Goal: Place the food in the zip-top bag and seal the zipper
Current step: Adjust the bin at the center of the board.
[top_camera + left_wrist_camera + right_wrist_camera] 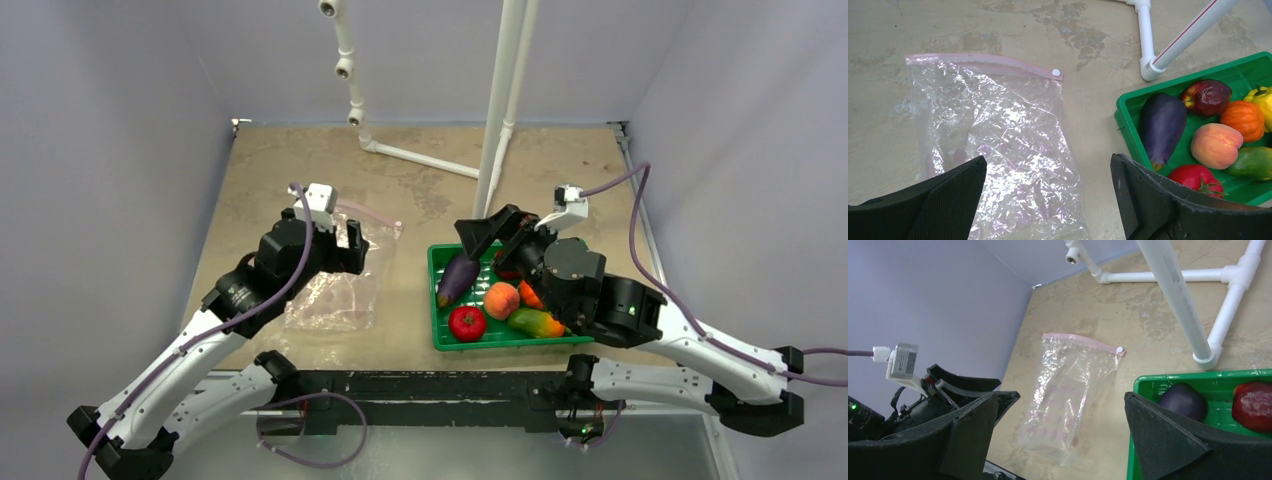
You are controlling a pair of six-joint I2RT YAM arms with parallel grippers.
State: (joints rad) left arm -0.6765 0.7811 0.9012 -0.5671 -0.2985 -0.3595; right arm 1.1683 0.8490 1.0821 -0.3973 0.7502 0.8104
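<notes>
The clear zip-top bag [335, 292] lies flat on the table left of centre and shows no food inside. It also shows in the left wrist view [993, 145] and the right wrist view [1068, 395]. Its pink zipper [983, 61] runs along the far edge, with a white slider [1056, 72] at the right end. The food lies in the green tray [436, 300]: eggplant [1162, 122], tomato [1196, 177], peach [1216, 145], orange fruit [1245, 119], mango [1254, 162], yellow pepper [1263, 100] and a dark red apple [1207, 96]. My left gripper [335, 240] hangs open and empty over the bag [1048, 165]. My right gripper [495, 235] is open and empty above the tray's far left corner [1060, 400].
A white PVC pipe frame [500, 110] stands behind the tray, its foot pipes [420, 157] running along the table's back. Grey walls close in left, right and back. The table's front edge lies just below the tray and the bag.
</notes>
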